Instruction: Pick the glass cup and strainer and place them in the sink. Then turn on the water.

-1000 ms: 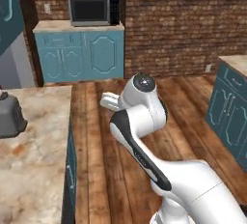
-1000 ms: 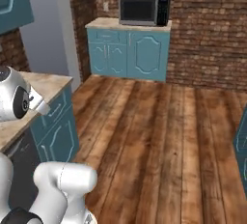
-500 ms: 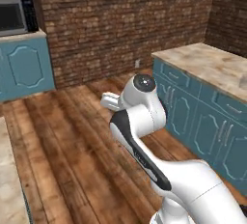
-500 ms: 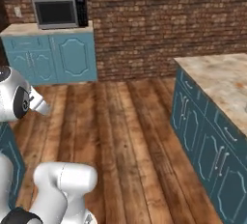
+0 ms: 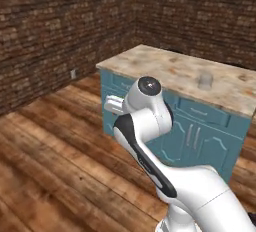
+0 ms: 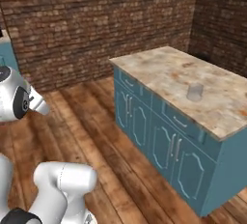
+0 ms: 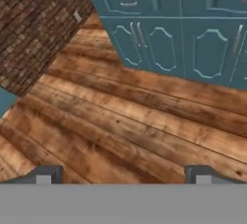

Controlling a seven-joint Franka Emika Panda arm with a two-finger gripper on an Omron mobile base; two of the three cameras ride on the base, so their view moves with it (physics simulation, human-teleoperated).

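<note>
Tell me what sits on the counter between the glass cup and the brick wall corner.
Nothing: in the right base view the marbled countertop runs bare from the glass cup toward the brick wall. The left base view shows the same bare stretch.

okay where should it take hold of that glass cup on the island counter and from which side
Grip the glass cup across its straight side walls, around mid-height. It stands upright and alone on the counter, has no handle, and looks narrower than the open end effector. Coming from the cabinet-front side seems easiest, since nothing stands beside it.
</note>
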